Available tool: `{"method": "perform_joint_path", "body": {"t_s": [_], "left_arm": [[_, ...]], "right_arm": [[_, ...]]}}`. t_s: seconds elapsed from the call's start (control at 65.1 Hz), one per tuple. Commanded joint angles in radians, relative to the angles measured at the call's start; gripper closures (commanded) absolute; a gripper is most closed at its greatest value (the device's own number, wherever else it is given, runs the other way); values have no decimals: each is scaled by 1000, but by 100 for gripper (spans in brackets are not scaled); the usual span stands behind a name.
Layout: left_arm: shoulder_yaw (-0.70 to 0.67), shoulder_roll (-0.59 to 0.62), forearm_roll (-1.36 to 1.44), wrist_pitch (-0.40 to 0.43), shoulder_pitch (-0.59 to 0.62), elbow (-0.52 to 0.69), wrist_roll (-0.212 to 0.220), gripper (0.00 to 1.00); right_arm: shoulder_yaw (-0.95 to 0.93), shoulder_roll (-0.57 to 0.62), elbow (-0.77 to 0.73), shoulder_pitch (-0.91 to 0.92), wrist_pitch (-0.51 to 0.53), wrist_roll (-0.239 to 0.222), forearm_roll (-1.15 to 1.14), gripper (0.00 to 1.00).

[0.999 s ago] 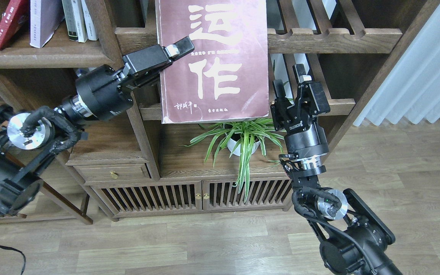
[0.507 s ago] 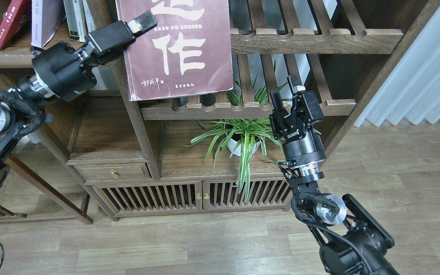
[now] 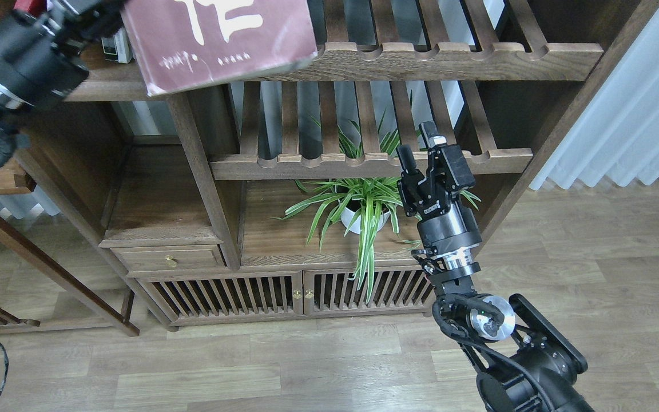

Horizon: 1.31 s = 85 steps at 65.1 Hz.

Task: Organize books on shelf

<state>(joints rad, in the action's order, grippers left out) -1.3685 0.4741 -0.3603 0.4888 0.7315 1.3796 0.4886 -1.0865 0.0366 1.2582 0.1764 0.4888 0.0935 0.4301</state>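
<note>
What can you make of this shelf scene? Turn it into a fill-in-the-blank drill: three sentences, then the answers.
1. The maroon book shows in the view's upper ___ corner.
2. The right gripper has its fingers apart and holds ___.
3. The plant grows from a ___ pot.

Missing words: left; nothing; white

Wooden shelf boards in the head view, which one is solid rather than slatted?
The dark-brown flat wooden shelf at upper left; the two racks to its right have slats and scalloped rails.
</note>
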Motion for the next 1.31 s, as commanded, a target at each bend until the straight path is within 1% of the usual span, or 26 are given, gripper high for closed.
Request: {"method": "perform_joint_path", "body": {"t_s": [0.0, 0.215, 0.415, 0.569, 0.691, 0.799, 1.03, 1.199, 1.291], "left_arm": [[-53, 14, 0, 0, 0, -1, 0, 98], [-159, 70, -3, 0, -17, -5, 0, 98], [-264, 98, 0, 0, -126, -17, 0, 98], [-349, 164, 1, 0, -196, -47, 0, 98], [-373, 175, 14, 0, -196, -57, 0, 99], [-411, 213, 98, 0, -198, -96, 0, 100], [-420, 212, 187, 0, -181, -154, 0, 100], [-474, 199, 294, 0, -179, -169, 0, 100], [-481, 199, 327, 0, -178, -171, 0, 100]], "right_arm": [[2, -4, -3, 5, 0, 0, -8, 24], [3, -6, -6, 8, 0, -1, -14, 24], [17, -6, -17, 8, 0, -1, -22, 24], [26, -11, -17, 9, 0, 0, -27, 24], [39, -12, -17, 9, 0, 0, -27, 23], [40, -20, -19, 9, 0, 0, -27, 23], [39, -20, -19, 9, 0, 0, -27, 23], [40, -21, -19, 8, 0, 0, -27, 23], [39, -21, -19, 8, 0, 0, -27, 23]]}}
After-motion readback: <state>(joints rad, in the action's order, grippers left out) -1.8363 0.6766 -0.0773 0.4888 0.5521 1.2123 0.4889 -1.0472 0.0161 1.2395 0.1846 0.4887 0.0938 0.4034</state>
